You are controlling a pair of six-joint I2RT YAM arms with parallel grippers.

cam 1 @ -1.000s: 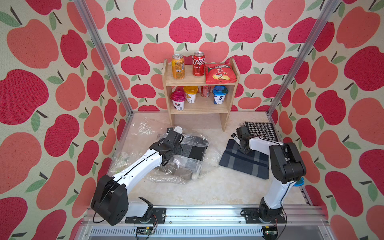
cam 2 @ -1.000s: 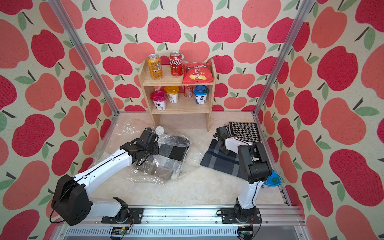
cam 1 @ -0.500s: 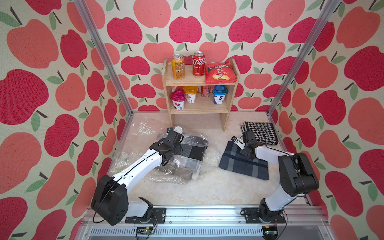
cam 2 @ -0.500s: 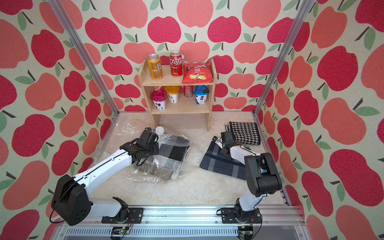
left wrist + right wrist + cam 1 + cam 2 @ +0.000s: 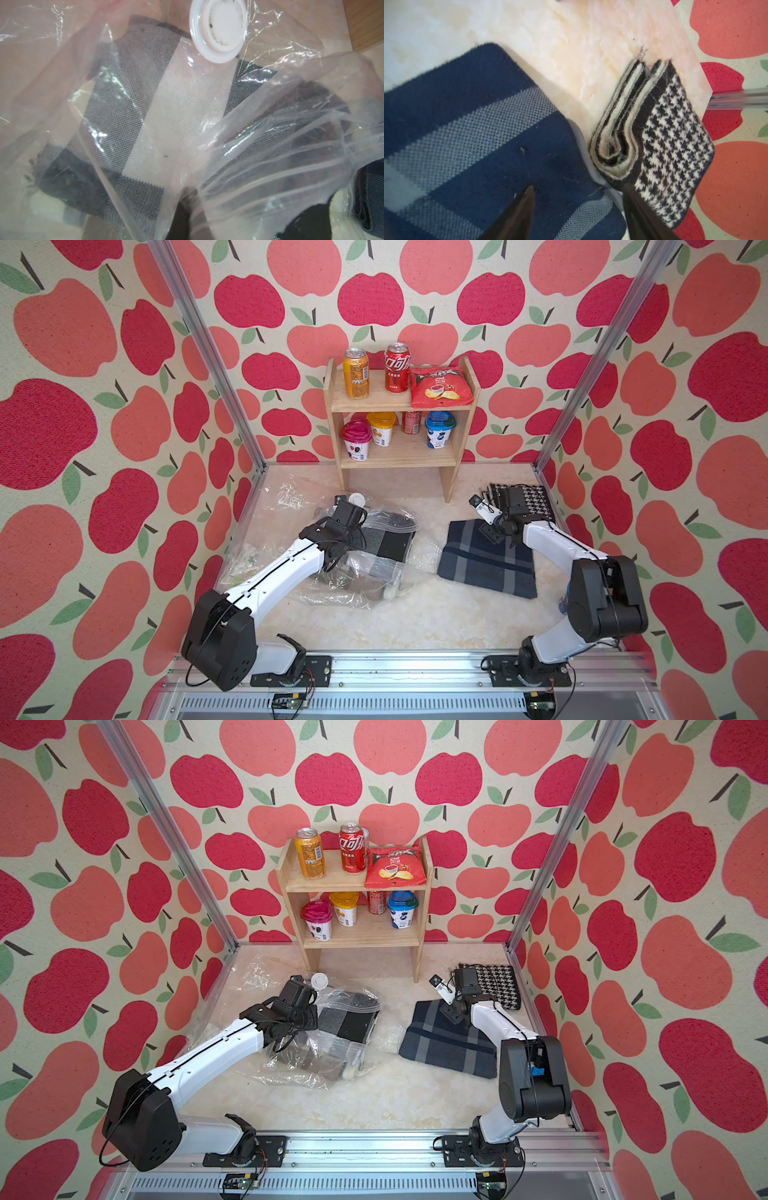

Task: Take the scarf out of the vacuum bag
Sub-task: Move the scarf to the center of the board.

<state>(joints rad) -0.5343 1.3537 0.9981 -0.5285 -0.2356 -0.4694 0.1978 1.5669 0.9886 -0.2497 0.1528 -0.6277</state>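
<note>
in a top view the right hand [image 5: 490, 536] has sprung apart since a second ago, the navy scarf [image 5: 486, 568] lying flat on the table [image 5: 415, 622]. left wrist: left hand [image 5: 182, 216] pinched shut on the crinkly clear bag [image 5: 270, 145], grey knit scarf [image 5: 128, 116] inside, by a round white valve [image 5: 220, 29]. right wrist: woven navy stripes beside a folded houndstooth scarf [image 5: 675, 149].

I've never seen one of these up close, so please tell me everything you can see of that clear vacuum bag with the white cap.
The vacuum bag is clear, crinkled plastic, lying slack and rumpled on the pale table near the wooden shelf. A round white valve cap sits on its upper face. A folded grey, white and black scarf is still inside. The left gripper has its jaws closed on a fold of the plastic.
</note>
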